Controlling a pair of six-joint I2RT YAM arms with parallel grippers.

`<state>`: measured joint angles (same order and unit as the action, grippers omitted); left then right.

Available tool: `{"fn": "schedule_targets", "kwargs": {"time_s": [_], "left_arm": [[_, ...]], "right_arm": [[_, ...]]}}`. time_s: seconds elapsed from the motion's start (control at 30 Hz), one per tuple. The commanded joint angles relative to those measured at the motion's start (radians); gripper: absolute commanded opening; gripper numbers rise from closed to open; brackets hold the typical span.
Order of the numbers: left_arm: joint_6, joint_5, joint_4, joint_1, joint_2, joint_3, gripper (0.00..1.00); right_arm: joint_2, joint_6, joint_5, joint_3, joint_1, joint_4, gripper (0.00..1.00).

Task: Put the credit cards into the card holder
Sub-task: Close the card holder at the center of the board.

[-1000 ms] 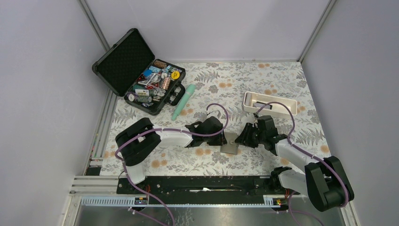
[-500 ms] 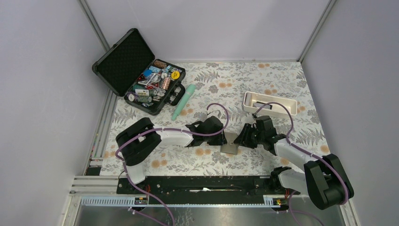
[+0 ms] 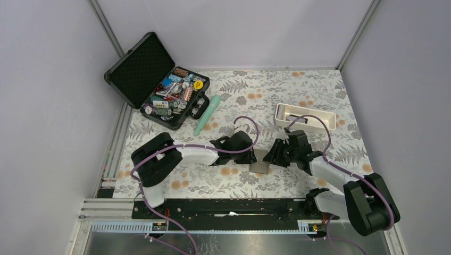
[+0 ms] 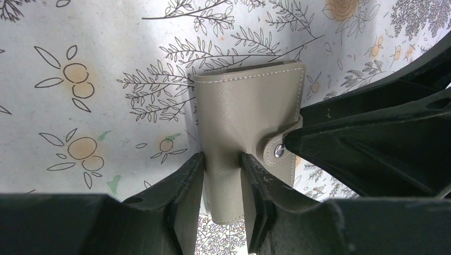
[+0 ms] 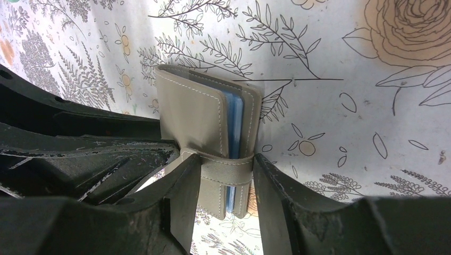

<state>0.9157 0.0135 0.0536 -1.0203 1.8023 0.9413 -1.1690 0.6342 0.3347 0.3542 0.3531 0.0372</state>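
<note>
The grey-brown card holder [image 3: 260, 162] lies folded on the floral cloth between my two grippers. In the left wrist view the card holder [image 4: 247, 111] has its folded spine pinched by my left gripper [image 4: 222, 162], and its snap strap points at the right arm's black fingers [image 4: 372, 143]. In the right wrist view blue credit cards [image 5: 234, 119] show as thin edges between the flaps of the card holder [image 5: 194, 114]. My right gripper [image 5: 226, 162] straddles the strap end, both fingers against its sides. From above, the left gripper [image 3: 251, 157] and right gripper [image 3: 271, 155] face each other.
An open black hard case [image 3: 159, 87] full of small items stands at the back left. A mint-green tube [image 3: 208, 115] lies beside it. A white oblong tray [image 3: 278, 116] sits at the back right, just behind the right arm.
The right arm has edged slightly left toward the card holder. The left arm and the holder have stayed in place.
</note>
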Motion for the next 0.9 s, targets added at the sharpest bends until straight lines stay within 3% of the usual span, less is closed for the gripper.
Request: {"fn": "schedule_targets", "kwargs": {"time_s": [0.0,0.87], "left_arm": [[-0.01,0.026,-0.044,-0.008,0.041,0.011,0.33],[-0.003,0.019,-0.049,-0.008,0.044,0.013,0.33]], "right_arm": [[0.003,0.013,0.025,0.016,0.024,0.034,0.49],[-0.017,-0.006,-0.026,-0.006,0.059,0.055,0.5]]}}
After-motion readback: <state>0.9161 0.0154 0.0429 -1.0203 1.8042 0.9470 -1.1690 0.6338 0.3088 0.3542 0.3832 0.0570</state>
